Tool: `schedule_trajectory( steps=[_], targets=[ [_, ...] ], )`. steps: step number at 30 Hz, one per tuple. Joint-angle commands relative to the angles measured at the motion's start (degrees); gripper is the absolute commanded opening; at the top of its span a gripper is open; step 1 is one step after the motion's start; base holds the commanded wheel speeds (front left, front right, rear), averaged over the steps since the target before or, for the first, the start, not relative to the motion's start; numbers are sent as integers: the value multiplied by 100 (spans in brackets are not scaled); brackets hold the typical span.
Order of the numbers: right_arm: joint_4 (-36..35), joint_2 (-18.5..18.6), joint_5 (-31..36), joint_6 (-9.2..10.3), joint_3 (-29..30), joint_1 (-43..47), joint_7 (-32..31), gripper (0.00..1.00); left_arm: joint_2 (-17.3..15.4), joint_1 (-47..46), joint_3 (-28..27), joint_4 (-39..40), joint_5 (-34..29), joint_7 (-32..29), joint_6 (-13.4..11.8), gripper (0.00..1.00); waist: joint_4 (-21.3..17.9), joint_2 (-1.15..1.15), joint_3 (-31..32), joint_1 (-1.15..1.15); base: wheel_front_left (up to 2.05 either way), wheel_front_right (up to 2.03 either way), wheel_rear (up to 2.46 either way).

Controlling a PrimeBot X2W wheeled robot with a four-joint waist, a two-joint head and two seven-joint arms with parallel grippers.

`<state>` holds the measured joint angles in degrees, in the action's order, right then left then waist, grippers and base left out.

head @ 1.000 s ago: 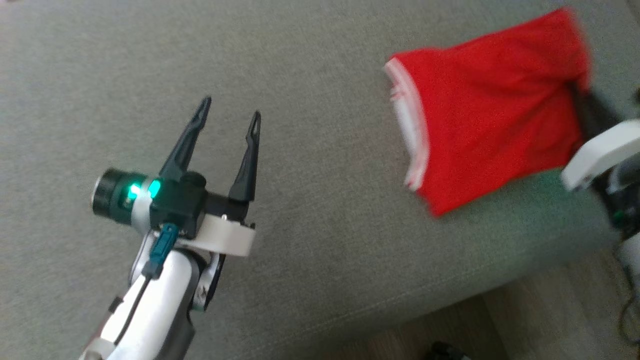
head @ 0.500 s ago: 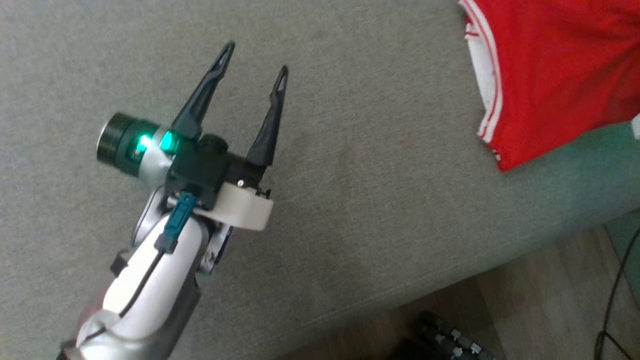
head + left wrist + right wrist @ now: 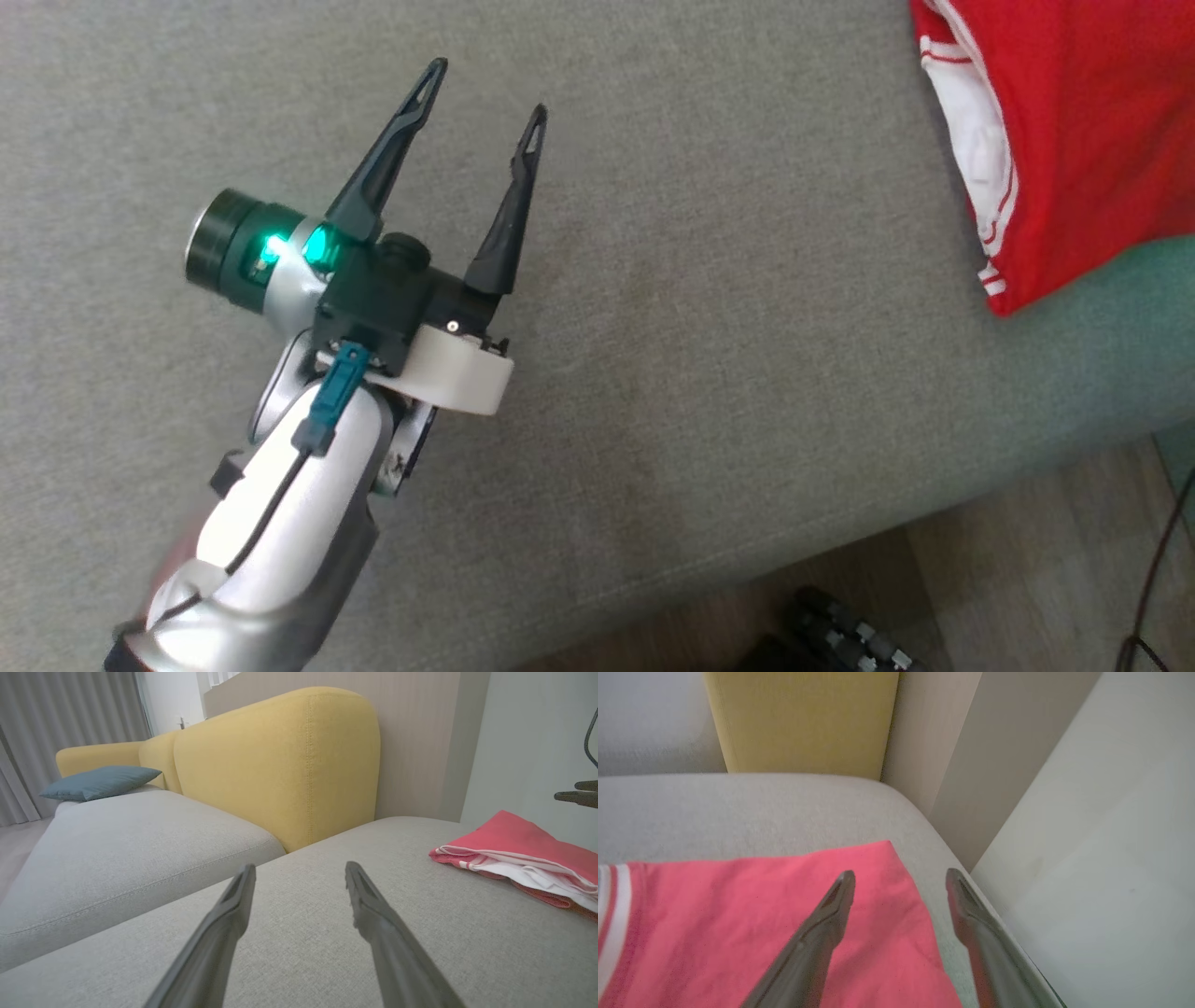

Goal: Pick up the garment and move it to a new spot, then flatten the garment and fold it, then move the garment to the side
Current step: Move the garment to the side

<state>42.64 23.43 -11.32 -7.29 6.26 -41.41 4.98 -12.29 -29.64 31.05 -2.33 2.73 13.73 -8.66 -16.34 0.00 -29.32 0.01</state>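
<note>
The garment (image 3: 1083, 131) is red with white striped trim and lies folded on the grey cushion (image 3: 709, 308) at the upper right of the head view. It also shows at the right in the left wrist view as a flat folded garment (image 3: 518, 854). My left gripper (image 3: 486, 87) is open over bare cushion, well left of the garment, with nothing between its fingers. In the right wrist view my right gripper (image 3: 900, 877) is open above the garment's (image 3: 761, 914) far corner, near the cushion's edge, holding nothing.
A yellow sofa back (image 3: 280, 760) rises behind the cushion, with a blue pillow (image 3: 100, 781) on a second grey seat (image 3: 117, 854) to the left. A pale wall panel (image 3: 1087, 858) borders the cushion's right end. Wooden floor (image 3: 1027, 579) and dark cables lie below the front edge.
The head camera has swung, so the garment slid toward the picture's upper right. The right gripper, shut on the garment's edge a second ago, has opened and let it go.
</note>
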Motion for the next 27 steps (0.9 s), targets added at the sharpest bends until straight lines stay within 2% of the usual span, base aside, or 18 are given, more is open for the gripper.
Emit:
schedule_trajectory(
  steps=[1, 6, 10, 11, 19, 27],
  targets=[
    [-300, 14, 56, -20, 47, 264, 202, 100, -35, 19, -171, 129, 85, 45, -85, 100, 57, 0, 172, -1, 0, 0, 0],
    [-1105, -393, 44, -20, -82, 871, 525, 100, -51, 374, -309, 30, 248, 88, -253, 100, 159, 0, 582, -1, 0, 0, 0],
    [-2000, -799, 17, -20, -316, 1535, 539, 100, -48, 744, -440, -19, 407, 108, -406, 100, 326, 0, 959, -1, 0, 0, 0],
    [-2000, -799, 17, -20, -316, 1535, 539, 100, -48, 744, -440, -19, 407, 108, -406, 100, 326, 0, 959, -1, 0, 0, 0],
    [-3499, -1482, 32, -20, -704, 2673, 179, 100, -22, 1365, -671, -31, 640, 123, -657, 100, 949, 0, 1536, -1, 0, 0, 0],
    [-4181, -1822, 57, -20, -897, 3310, -124, 100, -97, 1946, -1103, 66, 827, 126, -912, 100, 1441, 0, 1925, -1, 0, 0, 0]
  ],
)
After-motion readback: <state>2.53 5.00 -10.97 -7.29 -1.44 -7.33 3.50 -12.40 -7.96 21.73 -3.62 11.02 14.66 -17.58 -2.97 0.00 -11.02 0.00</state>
